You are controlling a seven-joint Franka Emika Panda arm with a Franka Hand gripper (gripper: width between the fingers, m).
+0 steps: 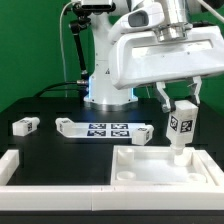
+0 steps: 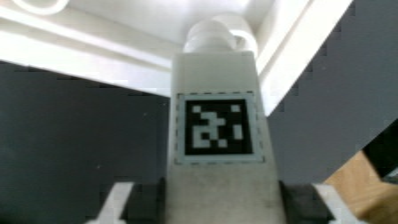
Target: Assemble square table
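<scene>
Holding a short white plastic tagged leg block (image 1: 180,124) upright, the claw (image 1: 180,106) is clamped on it at right of frame, above a corner of the white square rimmed plastic top (image 1: 150,170), lower right. No leg is judged fitted; a second leg block (image 1: 25,125) lies mid-left. The surface (image 1: 60,146) is black, the wall (image 1: 30,40) green.

Black table (image 1: 60,148), marker board (image 1: 105,129), white border rail (image 1: 50,180) along front edge
</scene>
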